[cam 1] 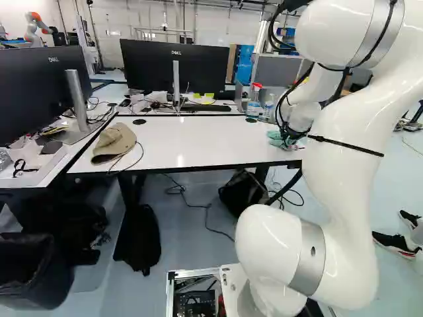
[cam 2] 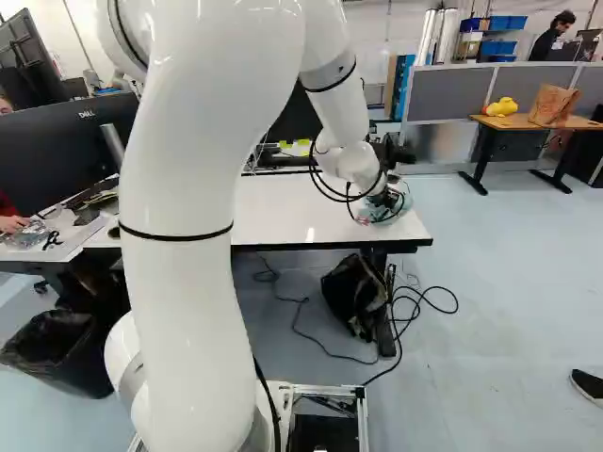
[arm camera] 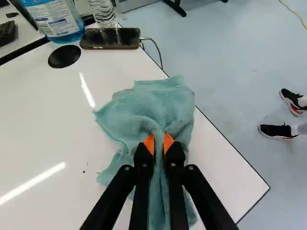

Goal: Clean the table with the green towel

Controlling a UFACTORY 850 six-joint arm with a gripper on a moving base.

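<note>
A white table (cam 1: 211, 142) with dark edging stands ahead of the arm in a workroom with a pale blue floor (cam 2: 509, 282). Near one corner of the tabletop, the end effector (cam 2: 381, 201) is gripping the green towel (arm camera: 165, 103), a raised fold of it pinched between the two orange pads (arm camera: 149, 143). The rest of the towel spreads in loose creases around and ahead of the fingers, lying on the table near its side edge. Beyond it lie a black disc (arm camera: 64, 56) and a dark phone (arm camera: 110, 38) with a cable (arm camera: 156, 47) plugged in; just behind these stand a spray bottle (cam 1: 254, 104) of blue liquid and a clear bottle (arm camera: 102, 12). A few small red specks (arm camera: 83, 171) dot the white surface beside the towel. At the table's other end, in the left base view, rests a tan cap (cam 1: 114, 143)
</note>
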